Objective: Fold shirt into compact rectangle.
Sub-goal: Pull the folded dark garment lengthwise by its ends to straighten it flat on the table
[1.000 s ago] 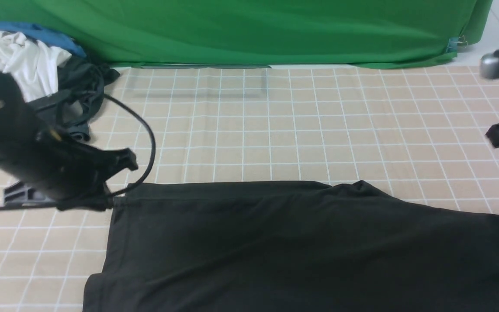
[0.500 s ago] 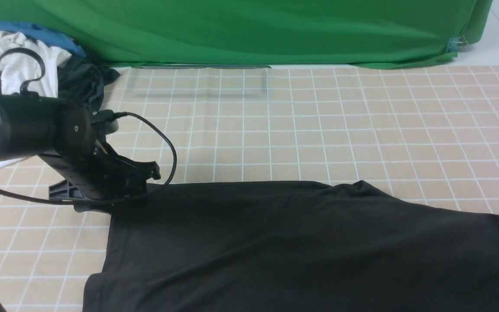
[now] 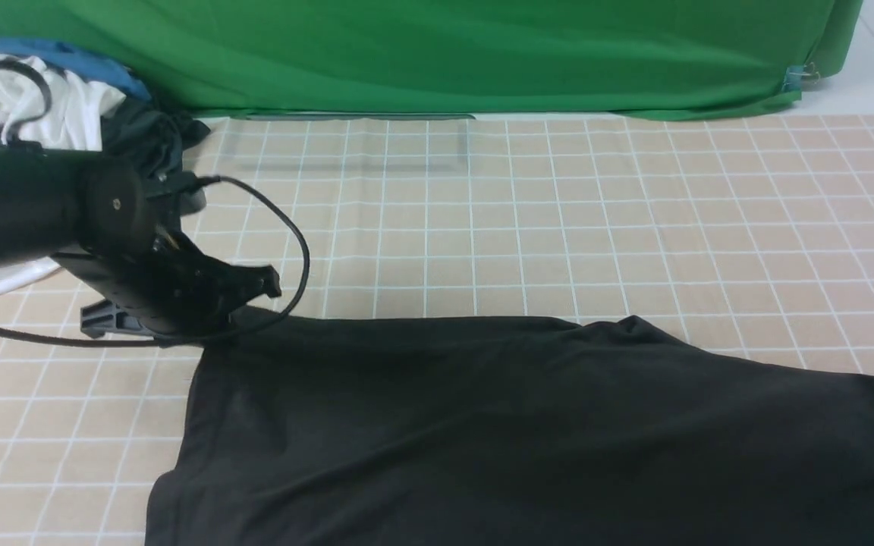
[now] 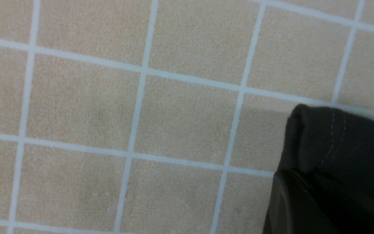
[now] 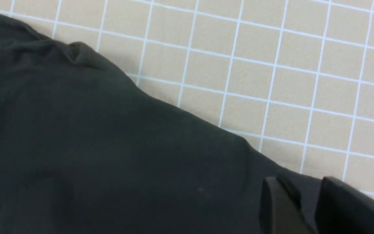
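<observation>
**Front view.** The large black cotton shirt [image 3: 528, 432] lies spread on the beige tablecloth with a white grid [image 3: 558, 227], filling the near half. Its near and right parts run out of the picture. The left gripper [image 3: 251, 297] sits at the shirt's far left corner. A second ago this arm was further left and short of the cloth. Half a second ago the corner lay flat, and now it rises slightly towards the gripper. The lower finger merges with the dark fabric and is hard to make out. A black cable [image 3: 297, 250] loops over the arm. The right arm, at the right edge a second ago, is gone from this view. Behind the left arm lies a pile of white [image 3: 65, 106], blue [image 3: 73, 59] and dark grey [image 3: 152, 136] clothes, partly hidden, against a green fabric backdrop [image 3: 444, 53].

**Left wrist view.** The stitched hem corner bunches up against one dark finger [image 4: 287, 204]. The jaws are closed tight on the shirt corner, though most of the gripper is cut off.

**Right wrist view.** The right gripper [image 5: 300, 187] hovers at the shirt's edge, its two fingers slightly apart with dark cloth showing in the gap. I cannot tell whether they pinch it.
</observation>
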Tool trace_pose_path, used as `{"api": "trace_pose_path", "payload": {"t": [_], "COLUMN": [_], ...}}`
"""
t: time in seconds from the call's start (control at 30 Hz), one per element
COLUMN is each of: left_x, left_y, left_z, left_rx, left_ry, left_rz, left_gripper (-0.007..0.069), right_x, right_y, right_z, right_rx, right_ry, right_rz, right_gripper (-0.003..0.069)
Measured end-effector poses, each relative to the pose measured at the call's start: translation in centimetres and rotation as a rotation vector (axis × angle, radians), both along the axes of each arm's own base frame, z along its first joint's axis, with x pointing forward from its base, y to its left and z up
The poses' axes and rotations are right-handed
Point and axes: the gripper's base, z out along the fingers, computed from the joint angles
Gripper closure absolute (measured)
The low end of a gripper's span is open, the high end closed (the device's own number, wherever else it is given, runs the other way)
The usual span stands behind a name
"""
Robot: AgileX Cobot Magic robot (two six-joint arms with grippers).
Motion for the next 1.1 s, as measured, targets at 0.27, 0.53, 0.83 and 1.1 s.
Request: {"api": "trace_pose_path", "payload": {"t": [0.27, 0.53, 0.83, 1.1], "left_x": [0.0, 0.1, 0.3, 0.1], "left_y": [0.0, 0.1, 0.1, 0.0], "left_z": [2.0, 0.4, -2.1, -2.2], "left_rx": [-0.013, 0.017, 0.032, 0.026], "left_ry": [-0.105, -0.032, 0.058, 0.087], "left_rz": [0.003, -0.014, -0.017, -0.025], "left_gripper": [0.0593, 0.0538, 0.0294, 0.0492], "right_x": [0.1, 0.2, 0.3, 0.3], "right_y": [0.0, 0.2, 0.4, 0.4], "right_z": [0.1, 0.1, 0.2, 0.2], "right_rx": [0.003, 0.028, 0.052, 0.054], "right_ry": [-0.016, -0.022, -0.034, -0.034], "right_rz": [-0.006, -0.011, -0.011, -0.011], "right_gripper": [0.0442, 0.0442, 0.0431, 0.0424]}}
